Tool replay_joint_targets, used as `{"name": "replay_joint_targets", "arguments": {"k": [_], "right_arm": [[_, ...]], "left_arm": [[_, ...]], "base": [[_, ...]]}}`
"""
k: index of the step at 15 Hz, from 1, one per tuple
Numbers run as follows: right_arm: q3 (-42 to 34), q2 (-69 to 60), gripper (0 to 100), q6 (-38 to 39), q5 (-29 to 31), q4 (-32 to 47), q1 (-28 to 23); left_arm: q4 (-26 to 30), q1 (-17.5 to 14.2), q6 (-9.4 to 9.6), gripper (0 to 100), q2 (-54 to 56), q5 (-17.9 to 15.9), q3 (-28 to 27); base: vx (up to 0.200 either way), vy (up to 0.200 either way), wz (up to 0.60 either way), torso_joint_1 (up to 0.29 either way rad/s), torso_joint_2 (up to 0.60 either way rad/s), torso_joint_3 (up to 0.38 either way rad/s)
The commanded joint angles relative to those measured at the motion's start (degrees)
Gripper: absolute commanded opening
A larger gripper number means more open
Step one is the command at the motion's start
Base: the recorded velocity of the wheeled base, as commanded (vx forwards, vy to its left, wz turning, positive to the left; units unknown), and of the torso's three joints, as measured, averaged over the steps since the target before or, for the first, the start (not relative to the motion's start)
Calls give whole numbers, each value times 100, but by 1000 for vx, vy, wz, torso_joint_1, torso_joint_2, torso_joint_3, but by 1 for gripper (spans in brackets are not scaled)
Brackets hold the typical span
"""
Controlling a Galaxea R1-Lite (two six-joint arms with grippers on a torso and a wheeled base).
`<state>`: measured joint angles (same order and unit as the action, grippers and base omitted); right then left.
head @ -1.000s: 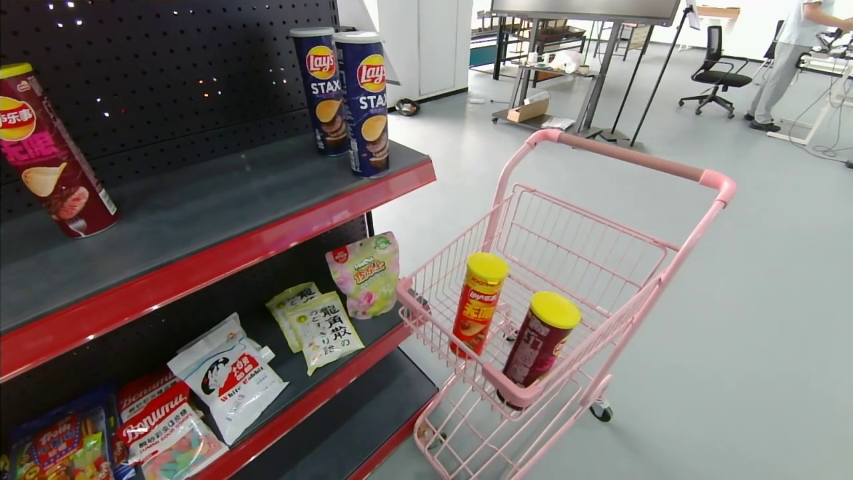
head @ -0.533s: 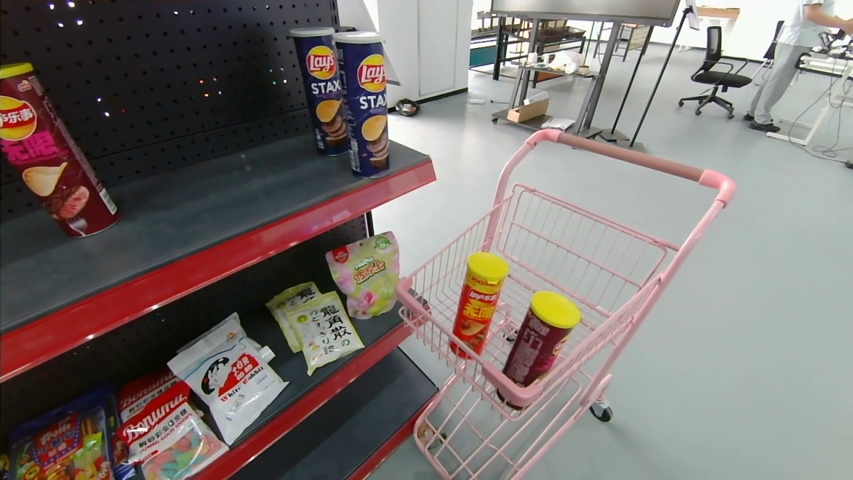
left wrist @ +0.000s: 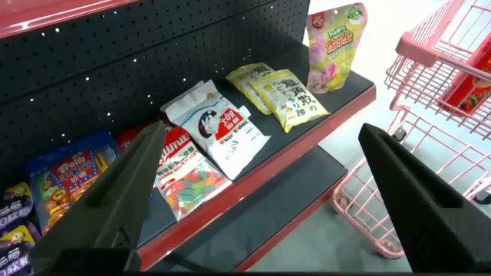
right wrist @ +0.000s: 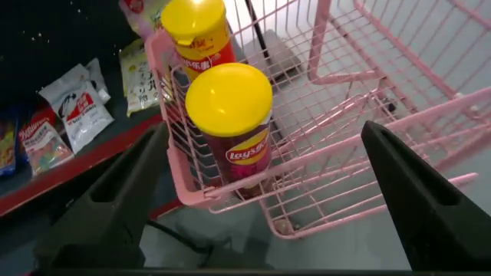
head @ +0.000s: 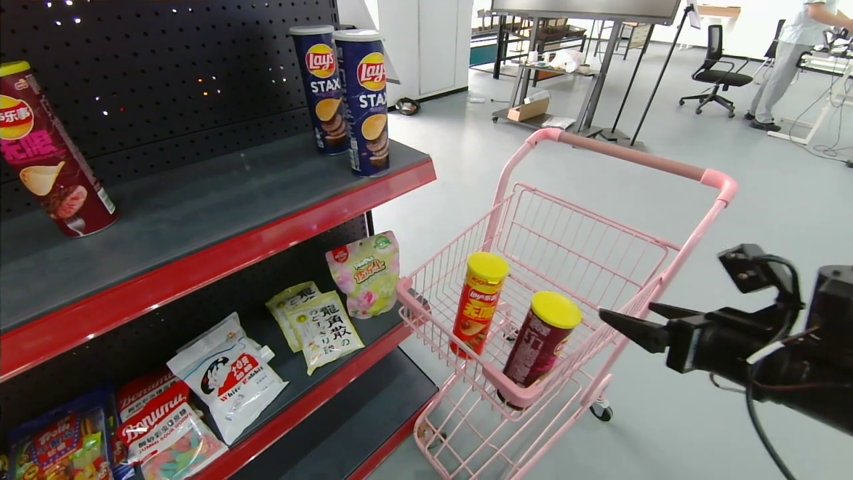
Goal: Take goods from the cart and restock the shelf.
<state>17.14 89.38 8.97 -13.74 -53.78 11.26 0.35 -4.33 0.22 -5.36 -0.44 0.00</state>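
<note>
A pink cart stands right of the shelf and holds two upright chip cans with yellow lids. One is orange, the other maroon. My right gripper hangs open just outside the cart's near right rim, level with the maroon can's lid. From the right wrist, the maroon can sits between and beyond the spread fingers of that gripper, with the orange can behind it. My left gripper is open and empty in front of the lower shelf. The upper shelf has bare room in its middle.
Two blue cans stand at the upper shelf's right end and a maroon can at its left. Snack bags lie on the lower shelf. Grey floor lies open beyond the cart.
My right arm has come into the head view from the right, its open gripper now beside the cart's rim. The cans and the cart have not moved.
</note>
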Motion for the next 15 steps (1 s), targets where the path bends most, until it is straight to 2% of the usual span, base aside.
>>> {"name": "replay_joint_targets", "arguments": {"k": [1,8,15], "right_arm": [[220,1767,100,-124,-111,-835,262],[439,2110,100,-229,82,-976,1018],[641,2663,100,-229,231,-1301,842]], "left_arm": [[0,-7,4,100,0,0,0],[0,-7,13,100,0,9,0],[0,-7,4,100,9,9,0]], "base": [[0,0,0,0,0,0],[0,0,0,0,0,0],[0,0,0,0,0,0]]}}
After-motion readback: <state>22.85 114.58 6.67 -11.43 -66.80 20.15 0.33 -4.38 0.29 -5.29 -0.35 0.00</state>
